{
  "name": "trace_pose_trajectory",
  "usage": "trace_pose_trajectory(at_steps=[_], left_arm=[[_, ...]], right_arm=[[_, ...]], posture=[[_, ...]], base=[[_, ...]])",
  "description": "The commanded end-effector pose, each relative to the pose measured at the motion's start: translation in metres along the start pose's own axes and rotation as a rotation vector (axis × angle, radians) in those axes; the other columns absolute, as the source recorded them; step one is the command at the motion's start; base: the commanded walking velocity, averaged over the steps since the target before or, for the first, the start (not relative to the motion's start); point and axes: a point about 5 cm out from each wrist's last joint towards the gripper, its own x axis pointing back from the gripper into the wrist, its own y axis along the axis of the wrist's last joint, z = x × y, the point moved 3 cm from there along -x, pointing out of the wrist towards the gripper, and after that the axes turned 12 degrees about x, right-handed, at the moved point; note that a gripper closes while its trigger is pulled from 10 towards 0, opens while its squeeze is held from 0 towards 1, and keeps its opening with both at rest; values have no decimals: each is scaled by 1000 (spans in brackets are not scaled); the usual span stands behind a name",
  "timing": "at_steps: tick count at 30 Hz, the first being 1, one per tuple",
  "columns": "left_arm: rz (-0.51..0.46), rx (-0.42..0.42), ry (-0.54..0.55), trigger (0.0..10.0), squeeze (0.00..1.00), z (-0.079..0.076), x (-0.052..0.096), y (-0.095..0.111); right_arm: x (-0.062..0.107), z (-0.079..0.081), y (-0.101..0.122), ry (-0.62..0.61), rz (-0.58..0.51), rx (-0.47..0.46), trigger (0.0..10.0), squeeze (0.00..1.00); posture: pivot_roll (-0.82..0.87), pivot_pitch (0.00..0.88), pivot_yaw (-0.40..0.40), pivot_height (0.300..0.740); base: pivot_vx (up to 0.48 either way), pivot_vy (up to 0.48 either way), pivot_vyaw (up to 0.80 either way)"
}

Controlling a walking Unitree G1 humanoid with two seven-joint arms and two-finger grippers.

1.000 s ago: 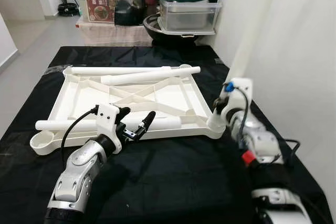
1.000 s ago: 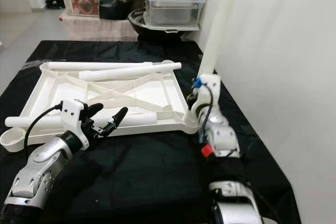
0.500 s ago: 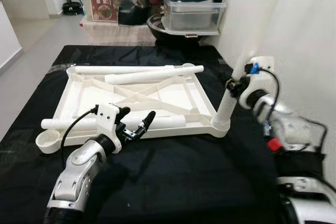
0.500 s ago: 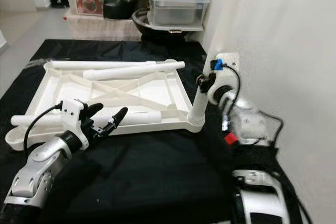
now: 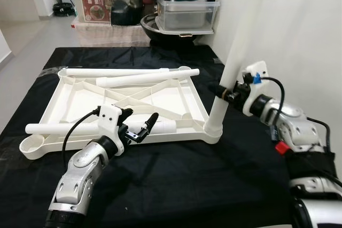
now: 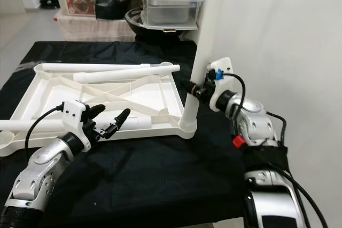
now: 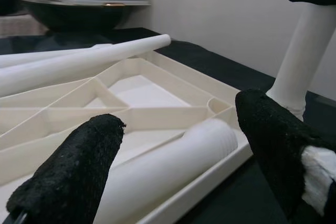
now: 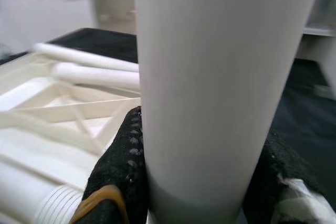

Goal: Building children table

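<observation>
Upturned white tabletop lies on the black cloth. Upright leg stands in its near right corner socket, more vertical than 0.5 s ago. Right gripper is clamped around that leg, higher up than 1 s ago. Left gripper is unchanged: fingers apart, holding nothing, over the loose leg on the near rim. Two more legs lie along the far edge.
</observation>
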Motion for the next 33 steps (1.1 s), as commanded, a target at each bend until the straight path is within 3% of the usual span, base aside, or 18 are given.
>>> trace_pose_trajectory(at_steps=[1,4,10,12,13,14,17,18,20,21,22,25,27,28,31,33], left_arm=[[10,-5,2,10000,0,1,1,-2],[11,-3,2,10000,0,0,1,-3],[11,-3,4,10000,0,0,1,-3],[14,-6,7,10000,0,2,2,-3],[14,-6,7,10000,0,2,2,-3],[16,-5,8,10000,0,2,2,-3],[16,-4,7,10000,0,1,1,-4],[16,-3,5,10000,0,1,0,-4],[15,-1,2,10000,0,0,-1,-4],[15,0,2,10000,0,0,-1,-4],[14,1,2,10000,0,0,-1,-4],[14,1,2,10000,0,0,-1,-4],[16,1,1,10000,0,0,-1,-4],[16,1,1,10000,0,0,-1,-4],[16,-2,3,10000,0,1,-1,-4],[16,-3,6,10000,0,2,-1,-4]], right_arm=[[2,-19,1,-179,6,-25,0,0],[10,-25,-24,-510,103,-154,0,0],[19,2,-36,-615,140,-144,0,0],[17,27,-21,-589,80,-99,0,0],[17,27,-21,-589,80,-99,0,0],[11,36,-10,-519,23,-97,10000,0],[10,33,2,-530,-30,-38,10000,0],[12,25,8,-553,-65,-15,10000,1000],[15,9,17,-577,-100,13,10000,1000],[15,2,24,-558,-127,16,10000,447],[13,-4,29,-523,-149,6,10000,0],[10,-6,32,-449,-170,-23,10000,0],[7,-6,37,-233,-194,-10,10000,0],[7,-6,37,-233,-194,-10,10000,0],[16,6,22,130,-117,164,10000,0],[18,10,14,196,-77,204,10000,0]], posture=[[13,0,-99,740],[15,0,-98,740],[19,0,-97,740],[12,0,-94,740],[12,0,-94,740],[6,0,-92,740],[4,0,-91,740],[1,0,-90,740],[0,0,-90,740],[-1,0,-89,740],[-1,0,-89,740],[-2,0,-87,740],[-2,0,-86,740],[-2,0,-86,740],[3,0,-93,740],[3,0,-93,740]], base=[[0,0,0],[0,0,0],[0,0,0],[0,0,0],[0,0,0],[0,0,0],[0,0,0],[0,0,0],[0,0,0],[0,0,0],[0,0,0],[0,0,0],[0,0,0],[0,0,0],[0,0,0],[0,0,0]])
